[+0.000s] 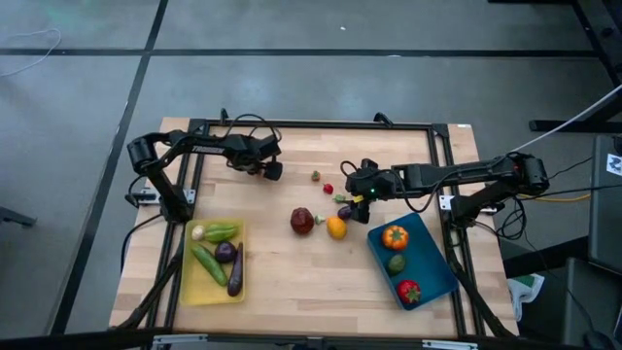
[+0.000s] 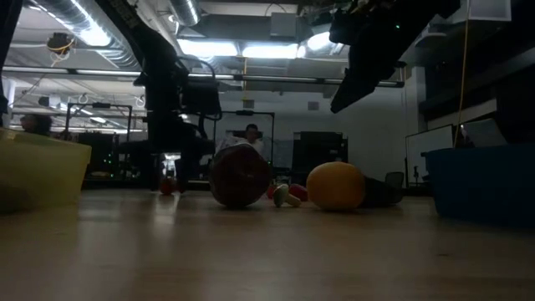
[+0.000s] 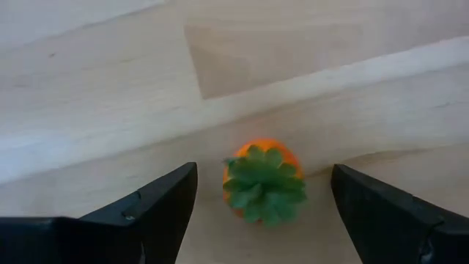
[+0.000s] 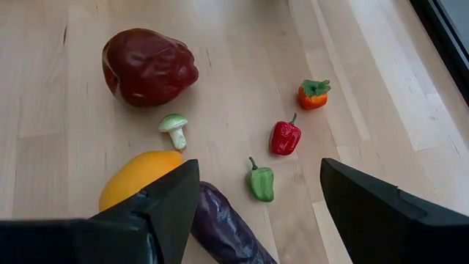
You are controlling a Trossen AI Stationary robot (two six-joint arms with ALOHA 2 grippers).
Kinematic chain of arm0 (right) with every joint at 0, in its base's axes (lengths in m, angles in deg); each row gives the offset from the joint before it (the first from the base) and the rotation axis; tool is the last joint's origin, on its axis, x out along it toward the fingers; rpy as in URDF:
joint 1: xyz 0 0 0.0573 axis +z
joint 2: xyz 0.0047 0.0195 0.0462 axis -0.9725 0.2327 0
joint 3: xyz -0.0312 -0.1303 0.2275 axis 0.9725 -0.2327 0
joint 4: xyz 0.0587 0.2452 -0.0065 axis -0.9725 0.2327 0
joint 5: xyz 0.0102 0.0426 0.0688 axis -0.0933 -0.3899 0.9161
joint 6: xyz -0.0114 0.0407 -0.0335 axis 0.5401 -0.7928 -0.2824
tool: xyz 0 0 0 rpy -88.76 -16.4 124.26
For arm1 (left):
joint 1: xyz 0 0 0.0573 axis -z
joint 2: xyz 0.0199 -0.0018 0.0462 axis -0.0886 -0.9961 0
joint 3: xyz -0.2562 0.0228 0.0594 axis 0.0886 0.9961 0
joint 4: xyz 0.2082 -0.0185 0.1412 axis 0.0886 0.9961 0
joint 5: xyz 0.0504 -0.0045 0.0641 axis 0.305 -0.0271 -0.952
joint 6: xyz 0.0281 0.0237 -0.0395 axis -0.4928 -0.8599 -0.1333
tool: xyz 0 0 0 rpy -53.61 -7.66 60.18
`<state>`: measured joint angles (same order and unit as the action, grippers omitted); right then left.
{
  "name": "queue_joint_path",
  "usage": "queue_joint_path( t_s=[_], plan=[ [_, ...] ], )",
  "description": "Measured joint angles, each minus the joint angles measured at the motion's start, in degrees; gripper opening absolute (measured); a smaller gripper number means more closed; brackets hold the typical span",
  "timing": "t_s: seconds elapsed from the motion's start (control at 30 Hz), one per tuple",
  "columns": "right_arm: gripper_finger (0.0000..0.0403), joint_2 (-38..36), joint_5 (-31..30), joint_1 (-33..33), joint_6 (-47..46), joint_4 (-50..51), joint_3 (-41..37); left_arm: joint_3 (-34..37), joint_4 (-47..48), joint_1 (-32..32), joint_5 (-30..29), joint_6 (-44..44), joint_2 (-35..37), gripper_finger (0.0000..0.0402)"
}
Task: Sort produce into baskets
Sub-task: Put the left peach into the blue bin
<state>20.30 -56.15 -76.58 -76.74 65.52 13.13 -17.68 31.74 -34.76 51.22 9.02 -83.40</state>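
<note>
Starting on the left of the high view, the yellow basket [image 1: 188,282] sits near the front-left of the table [image 1: 282,282] with a green pepper [image 1: 222,232] lying crosswise at its back, then a cucumber [image 1: 207,263] running diagonally back-left to front-right, a round purple piece [image 1: 224,252] beside it and a long eggplant [image 1: 236,271] lying mostly front-to-back along the basket's right side. The left gripper [image 1: 275,171] is down at the back of the table, fingers spread wide around a small orange pepper [image 3: 261,180] with its green top facing the wrist camera. In the middle are the dark red bell pepper and the orange [image 1: 336,227], close but apart, with a tiny mushroom [image 4: 174,127] between them. The right gripper [image 1: 356,203] hovers just behind the orange, also wide open, over a small eggplant [image 4: 227,231], a green mini pepper [image 4: 261,182] and a red one [image 4: 285,137], both stem-up in the wrist view. On the right, the blue basket [image 1: 432,258] holds three pieces in a row along its length.
</note>
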Motion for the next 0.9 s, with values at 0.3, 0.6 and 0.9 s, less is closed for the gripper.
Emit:
queue_joint_path(
  t_s=[0.3, 0.6, 0.9],
  plan=[
    [0.0280, 0.00, 0.02, 0.00, 0.00, 0.00, 0.00, 0.00, -0.67, 0.00, -0.17, -0.09, 0.00, 0.0244],
    [0.0280, -0.02, 0.03, 0.00, 0.00, 0.00, 0.02, 0.00, -0.65, 0.00, -0.08, -1.73, 0.00, 0.0159],
    [0.0280, -0.02, 0.04, 0.02, 0.02, 0.00, 0.02, -0.07, -1.62, 0.47, 8.67, -8.06, 0.41, 0.0140]
  ],
)
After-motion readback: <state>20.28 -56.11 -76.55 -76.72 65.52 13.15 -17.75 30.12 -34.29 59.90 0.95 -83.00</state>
